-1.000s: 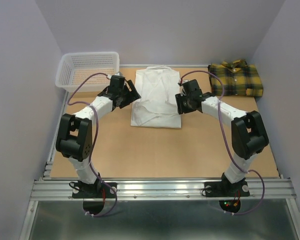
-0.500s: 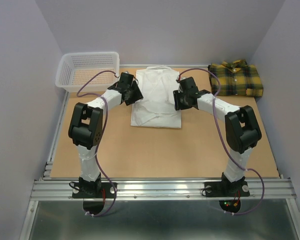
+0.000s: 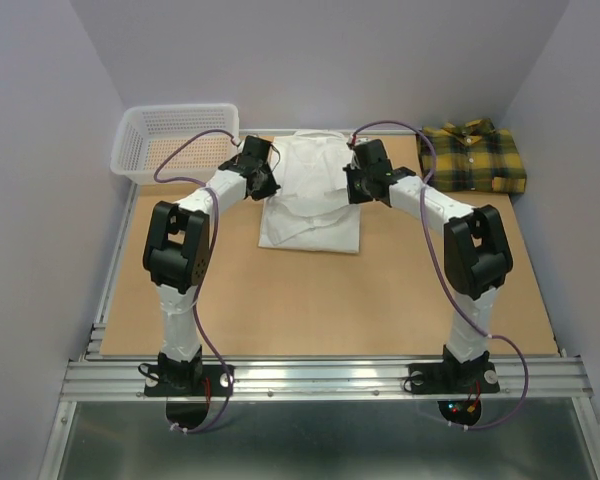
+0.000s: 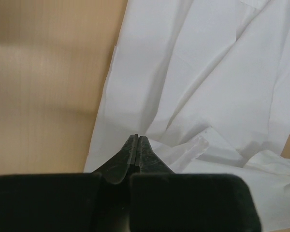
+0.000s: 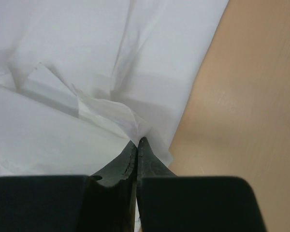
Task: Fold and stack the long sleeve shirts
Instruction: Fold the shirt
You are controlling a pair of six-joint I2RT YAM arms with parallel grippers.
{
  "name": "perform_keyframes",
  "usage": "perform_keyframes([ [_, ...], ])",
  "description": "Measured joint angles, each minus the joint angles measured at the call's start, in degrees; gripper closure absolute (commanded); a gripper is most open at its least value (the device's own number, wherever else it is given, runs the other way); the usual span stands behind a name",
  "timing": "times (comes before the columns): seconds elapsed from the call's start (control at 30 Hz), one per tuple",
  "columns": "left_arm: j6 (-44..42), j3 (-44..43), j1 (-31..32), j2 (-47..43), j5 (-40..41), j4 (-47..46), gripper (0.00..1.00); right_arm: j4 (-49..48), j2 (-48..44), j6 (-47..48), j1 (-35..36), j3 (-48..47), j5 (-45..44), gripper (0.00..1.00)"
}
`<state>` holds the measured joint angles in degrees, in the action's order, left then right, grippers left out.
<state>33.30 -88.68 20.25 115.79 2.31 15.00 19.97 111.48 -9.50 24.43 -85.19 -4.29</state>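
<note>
The wooden table [image 3: 310, 300] is carrying a white shirt [image 3: 310, 215] in the middle, a plaid shirt [image 3: 475, 160] (folded) far right, and a basket [image 3: 175, 140] far left.

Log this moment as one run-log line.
left end effector: shut on white shirt, left side | right end effector: shut on white shirt, right side | plaid shirt: folded, far right | stacked: no

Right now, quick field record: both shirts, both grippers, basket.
white shirt: centre, partly folded, creased
plaid shirt: folded, far right corner, untouched
left gripper: shut, seems to pinch the white shirt near its left edge
right gripper: shut, seems to pinch the white shirt near its right edge
basket: far left corner, apart from both shirts
</note>
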Motion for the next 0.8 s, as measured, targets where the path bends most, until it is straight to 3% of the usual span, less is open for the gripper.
perform_keyframes([
  [0.13, -0.5, -1.66, -0.17, 0.07, 1.33, 0.44, 1.0, -0.92, 2.43, 0.68, -0.02, -4.76, -0.39, 0.97],
  [0.33, -0.24, -1.86, -1.18, 1.05, 2.25, 1.01, 0.86, -1.2, 7.37, 1.18, -0.11, -8.09, -1.07, 0.85],
  [0.53, 0.48, -5.22, -1.86, 6.03, 2.27, 1.97, 0.44, -0.81, 9.94, 1.84, -0.48, -8.52, -2.29, 0.55],
  [0.6, 0.79, -5.75, -2.01, 6.54, 2.19, 2.73, 0.26, -1.03, 9.62, 2.47, -0.48, -8.74, -2.38, 0.53],
  [0.8, 1.01, -6.62, -2.54, 5.11, 2.05, 3.78, 0.03, -1.01, 4.28, 3.69, -0.2, -8.0, -1.66, 0.53],
])
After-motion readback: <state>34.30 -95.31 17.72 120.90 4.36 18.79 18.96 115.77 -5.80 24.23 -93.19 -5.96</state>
